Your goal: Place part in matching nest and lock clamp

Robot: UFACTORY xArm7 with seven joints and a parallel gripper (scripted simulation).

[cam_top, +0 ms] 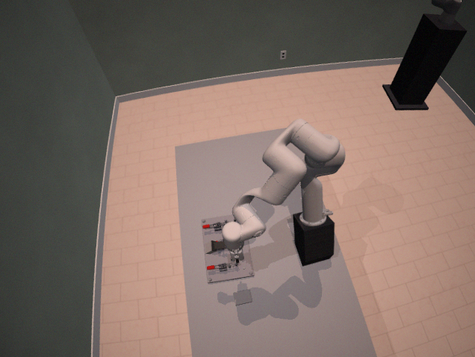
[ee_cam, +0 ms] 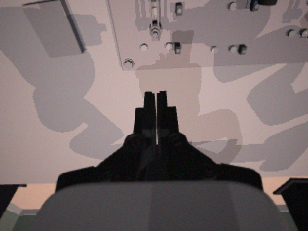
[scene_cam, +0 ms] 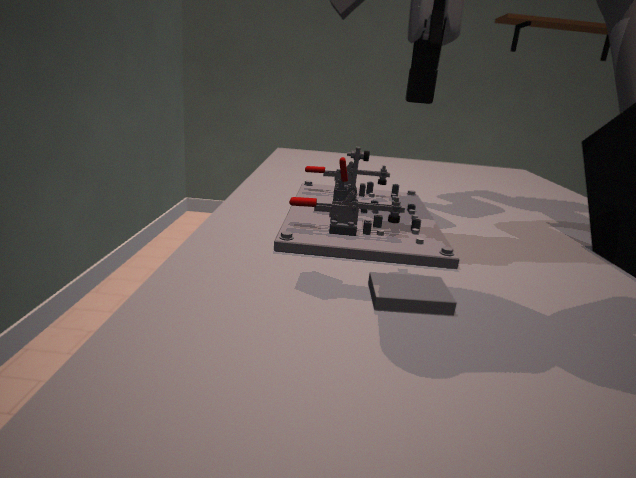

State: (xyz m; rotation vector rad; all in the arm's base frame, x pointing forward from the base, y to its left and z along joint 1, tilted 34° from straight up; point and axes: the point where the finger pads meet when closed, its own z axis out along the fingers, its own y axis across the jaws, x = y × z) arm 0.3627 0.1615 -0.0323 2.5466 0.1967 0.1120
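Observation:
The part, a flat dark grey block (cam_top: 243,296) (scene_cam: 411,290) (ee_cam: 56,28), lies flat on the table beside the fixture plate (cam_top: 230,276) (scene_cam: 318,243) (ee_cam: 133,28). The nearest clamp in the exterior view has its red handle (cam_top: 210,267) (scene_cam: 303,201) lying level and its bar level over its nest. The middle clamp's handle (scene_cam: 343,169) stands upright, its bar raised. The far clamp's handle (cam_top: 206,226) (scene_cam: 314,169) lies level, its bar level. No part shows in any nest. My gripper (cam_top: 237,261) (scene_cam: 420,101) (ee_cam: 156,104) is shut and empty, high above the fixture. It hides some nest details in the top view.
Small pads and dark blocks stand on the plate, with bolts at its corners. The dark pedestal (cam_top: 314,240) (scene_cam: 614,200) of the arm stands on the far side of the table from the red handles. A shelf (scene_cam: 555,23) hangs on the back wall.

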